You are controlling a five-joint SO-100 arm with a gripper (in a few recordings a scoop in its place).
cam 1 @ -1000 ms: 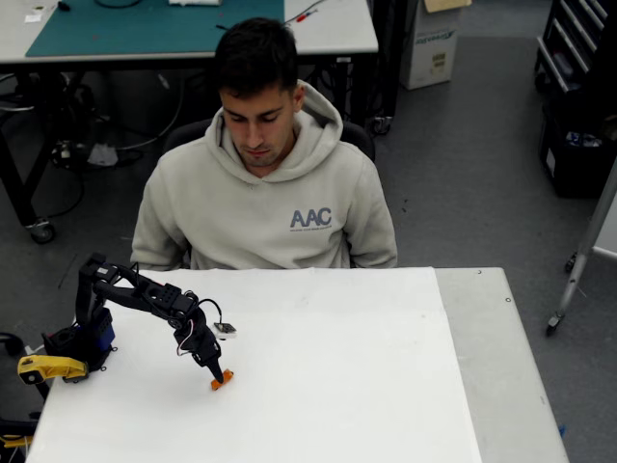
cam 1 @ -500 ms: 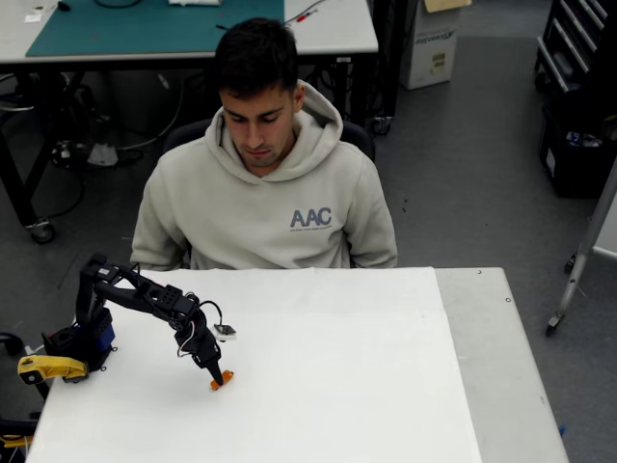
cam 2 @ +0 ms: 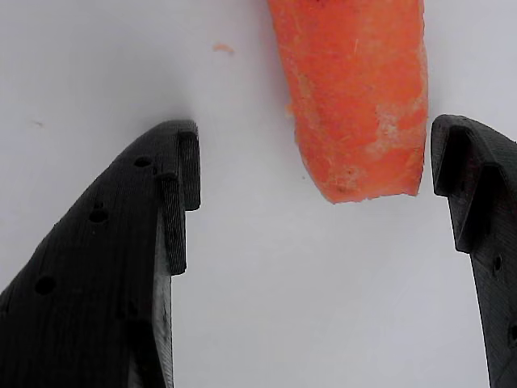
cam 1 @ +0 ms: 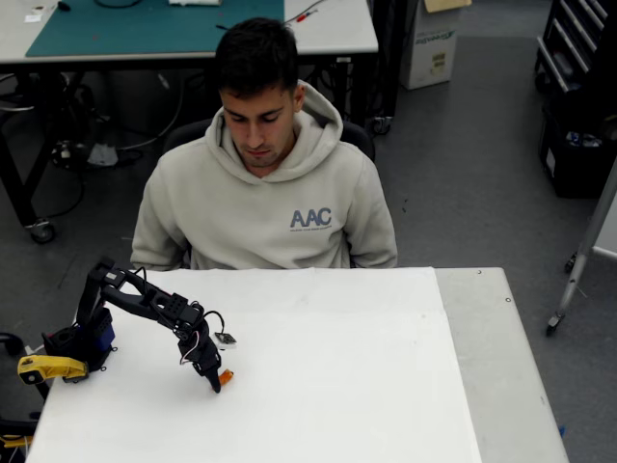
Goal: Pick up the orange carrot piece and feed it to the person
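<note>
Orange carrot piece on table, between spread tool fingertips, untouched

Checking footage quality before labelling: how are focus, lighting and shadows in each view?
Overhead view: even lighting, sharp, carrot piece tiny beside the gripper. Wrist view: carrot piece crisp and cropped at top, open jaws in focus, soft shadows, no glare on the table.

In the overhead view the arm stands at the table's left edge and reaches toward the middle, its gripper down at the surface. The carrot lies on the table just right of the gripper tip. In the wrist view the carrot lies between the spread fingers, nearer the right one. The person sits behind the far edge, toward its left.
</note>
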